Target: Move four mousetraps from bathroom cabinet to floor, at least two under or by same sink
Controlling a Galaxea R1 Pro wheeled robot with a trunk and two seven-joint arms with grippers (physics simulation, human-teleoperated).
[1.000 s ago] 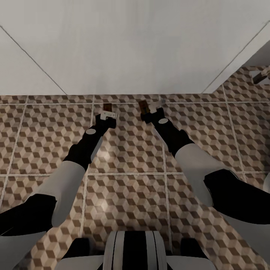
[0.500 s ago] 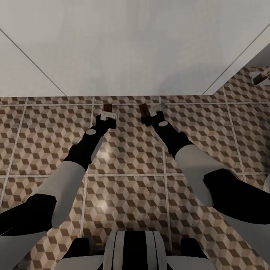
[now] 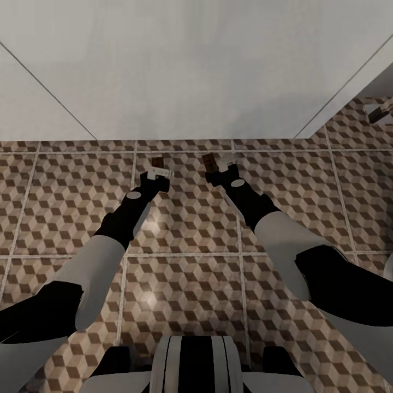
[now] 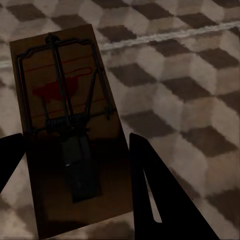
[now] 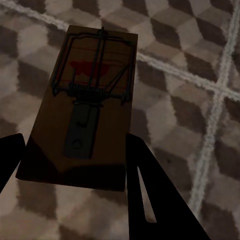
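You are looking down at the bathroom floor (image 3: pixel 185 218), cube-patterned tiles meeting a plain white wall (image 3: pixel 191 65). Just short of that wall, your left gripper (image 3: pixel 155 172) holds the left mousetrap (image 3: pixel 158 162) between its fingers. Your right gripper (image 3: pixel 217 170) likewise holds the right mousetrap (image 3: pixel 208 160). The wrist views add the wire, spring and red mark on the left mousetrap (image 4: pixel 70 125) and the right mousetrap (image 5: pixel 87 105).
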